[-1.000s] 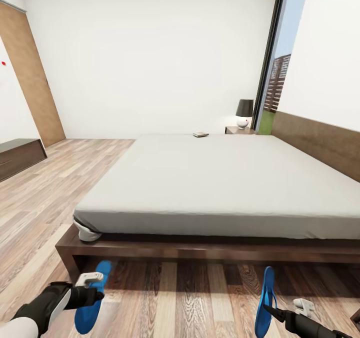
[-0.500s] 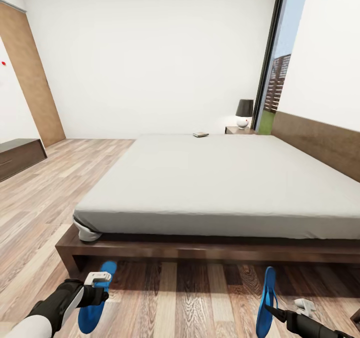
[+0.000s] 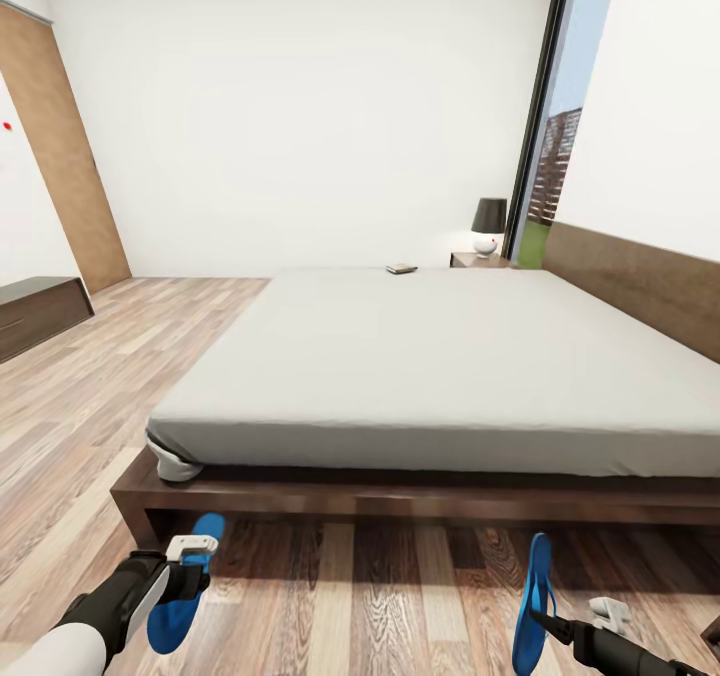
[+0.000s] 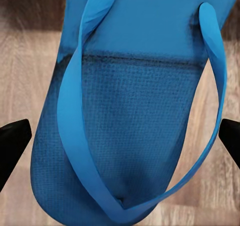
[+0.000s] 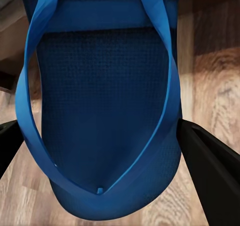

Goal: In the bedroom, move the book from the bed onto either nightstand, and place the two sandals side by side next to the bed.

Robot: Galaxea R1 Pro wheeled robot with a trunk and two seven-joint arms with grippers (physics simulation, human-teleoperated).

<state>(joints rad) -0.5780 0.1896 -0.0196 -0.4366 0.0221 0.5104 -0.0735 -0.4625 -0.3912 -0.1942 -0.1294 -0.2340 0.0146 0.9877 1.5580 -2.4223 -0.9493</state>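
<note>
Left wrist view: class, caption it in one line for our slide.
Blue sandal seen from above over wood floor, between two dark fingertips.

I'm in a home bedroom, simulator render. Evidence: big low bed (image 3: pixel 430 356) with a plain grey mattress on a dark wood frame, wood headboard (image 3: pixel 640 281) along the right wall. Small nightstand (image 3: pixel 478 260) at the far corner with a black-shaded lamp (image 3: pixel 488 224) on it. White walls, wood-plank floor (image 3: pixel 90 396), brown wooden door (image 3: pixel 60 156) on the left, tall dark-framed window (image 3: pixel 555 126) looking outside. Low dark cabinet (image 3: pixel 35 314) at the left edge. Domestic furniture throughout.
</note>
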